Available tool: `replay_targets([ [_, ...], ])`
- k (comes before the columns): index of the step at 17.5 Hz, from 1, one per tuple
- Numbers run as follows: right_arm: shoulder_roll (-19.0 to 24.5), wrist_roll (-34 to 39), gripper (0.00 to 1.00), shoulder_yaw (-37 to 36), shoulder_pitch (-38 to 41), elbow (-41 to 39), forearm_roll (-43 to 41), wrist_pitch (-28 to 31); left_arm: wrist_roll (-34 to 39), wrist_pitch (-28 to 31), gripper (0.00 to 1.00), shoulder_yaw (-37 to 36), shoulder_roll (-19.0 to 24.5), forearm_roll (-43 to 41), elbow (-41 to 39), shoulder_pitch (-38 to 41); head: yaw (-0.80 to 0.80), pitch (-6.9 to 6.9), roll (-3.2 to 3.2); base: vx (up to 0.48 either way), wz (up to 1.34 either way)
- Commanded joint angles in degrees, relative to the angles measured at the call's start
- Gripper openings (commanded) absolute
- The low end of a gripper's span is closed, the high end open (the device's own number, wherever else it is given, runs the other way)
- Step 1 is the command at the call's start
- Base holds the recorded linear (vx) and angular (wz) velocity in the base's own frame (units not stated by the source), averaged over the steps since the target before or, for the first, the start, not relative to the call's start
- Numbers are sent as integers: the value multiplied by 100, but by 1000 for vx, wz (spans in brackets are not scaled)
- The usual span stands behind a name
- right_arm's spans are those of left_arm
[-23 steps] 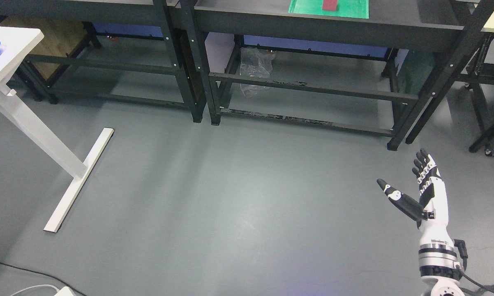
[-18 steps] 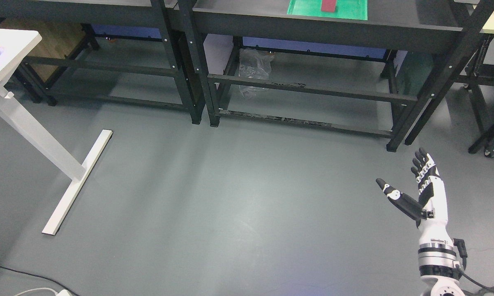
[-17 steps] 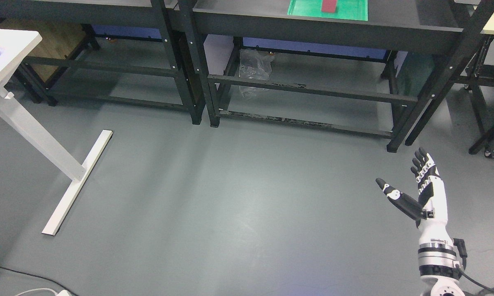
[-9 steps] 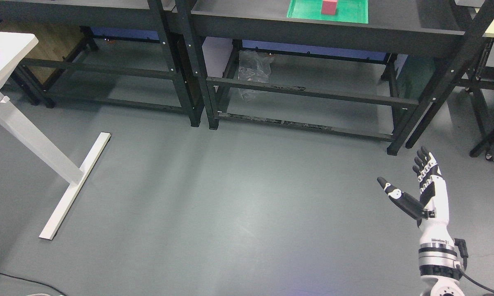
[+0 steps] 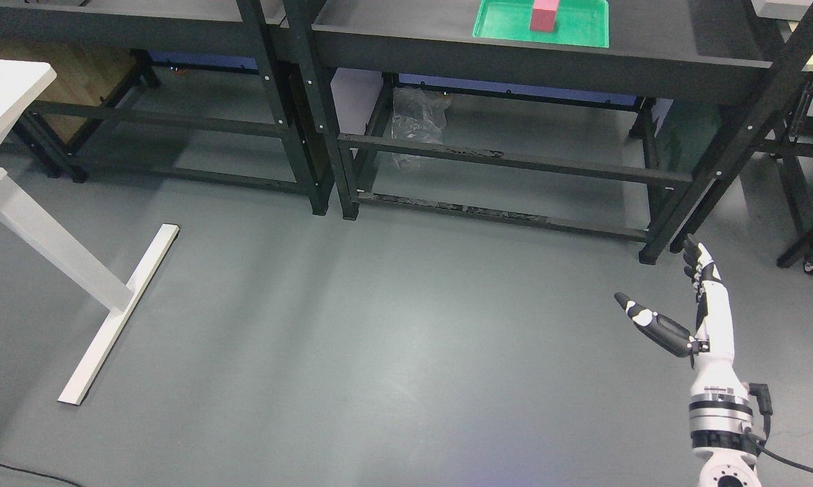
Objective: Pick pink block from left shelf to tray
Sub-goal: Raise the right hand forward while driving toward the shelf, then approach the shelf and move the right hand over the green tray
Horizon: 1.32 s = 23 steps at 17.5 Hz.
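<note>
Pink block [image 5: 544,15] on green tray [image 5: 582,26]; right hand [image 5: 701,311] spread, empty

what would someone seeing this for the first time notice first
The brightest spot is the green tray on the black shelf at top centre, with a pink block standing on it. Next comes the robot's right hand, black and white, raised at lower right over the bare grey floor with fingers spread and holding nothing. A white table leg slants in from the left edge.
</note>
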Motion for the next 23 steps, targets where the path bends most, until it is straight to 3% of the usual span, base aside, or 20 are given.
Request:
replay_targets([
  [1, -241, -81, 100, -69, -20, -154, 3631, -46, -1, 0, 100, 0, 100, 44, -100, 1, 0, 0, 0, 68, -44],
  [5, -267, -55, 100, -43, -125, -154, 3673, -221, -1, 0, 100, 0, 100, 44, -100, 1, 0, 0, 0, 94, -51],
  [9, -469, -64, 100, 10, -134, -154, 4428, -546, -1, 0, 100, 0, 100, 44, -100, 1, 0, 0, 0, 137, -47],
  [23, -311, -389, 100, 124, -169, -154, 4368, -564, -1, 0, 100, 0, 100, 44, -100, 1, 0, 0, 0, 108, 76],
])
